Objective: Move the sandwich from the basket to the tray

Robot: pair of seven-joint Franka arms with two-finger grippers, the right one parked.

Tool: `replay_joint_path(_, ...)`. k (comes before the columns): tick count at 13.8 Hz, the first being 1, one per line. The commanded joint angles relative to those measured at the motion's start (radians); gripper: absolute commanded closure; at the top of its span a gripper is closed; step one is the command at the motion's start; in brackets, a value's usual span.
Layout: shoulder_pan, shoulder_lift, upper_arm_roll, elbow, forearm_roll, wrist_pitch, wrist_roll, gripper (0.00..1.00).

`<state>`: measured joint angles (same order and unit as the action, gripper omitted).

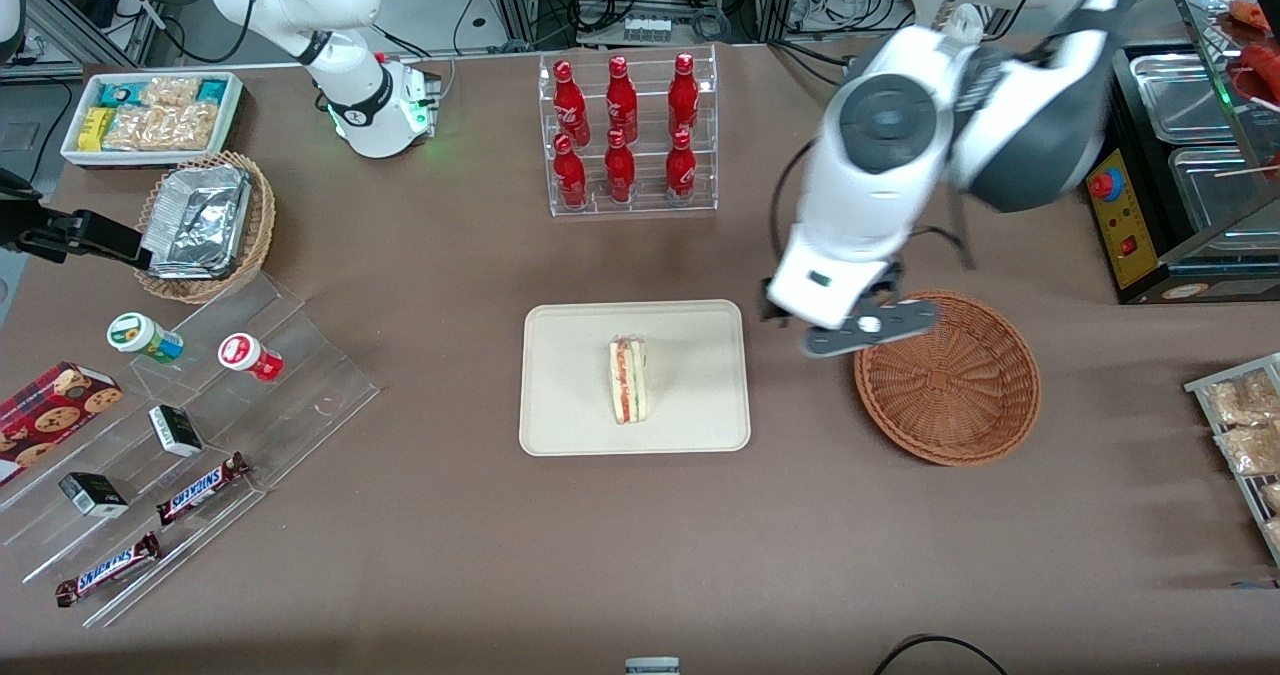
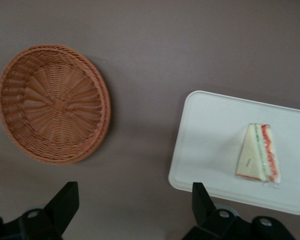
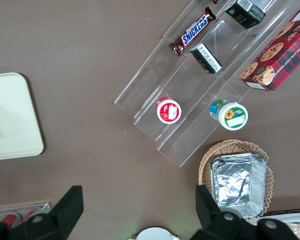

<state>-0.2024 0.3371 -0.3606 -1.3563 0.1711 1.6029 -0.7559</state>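
The sandwich (image 1: 629, 378) (image 2: 260, 153) lies on the cream tray (image 1: 570, 415) (image 2: 210, 130) in the middle of the table, its red and green filling edge showing. The reddish-brown wicker basket (image 1: 948, 378) (image 2: 54, 103) sits beside the tray, toward the working arm's end, with nothing in it. My gripper (image 1: 800, 320) (image 2: 135, 202) hangs high above the table between tray and basket. Its fingers (image 2: 65, 200) stand wide apart, open, with only bare table between them.
A clear rack of red bottles (image 1: 627, 133) stands farther from the front camera than the tray. Toward the parked arm's end are stepped acrylic shelves with snacks (image 1: 170, 435), a tan basket of foil trays (image 1: 205, 220) and a white bin of packets (image 1: 150, 115). A metal food warmer (image 1: 1190, 175) stands at the working arm's end.
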Motion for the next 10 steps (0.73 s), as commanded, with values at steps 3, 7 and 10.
replay_joint_path(3, 0.173, -0.085, -0.005, -0.035, -0.064, -0.086, 0.226, 0.00)
replay_joint_path(7, 0.311, -0.130, -0.001, -0.035, -0.102, -0.153, 0.467, 0.00)
replay_joint_path(10, 0.296, -0.145, 0.124, -0.038, -0.148, -0.172, 0.556, 0.00)
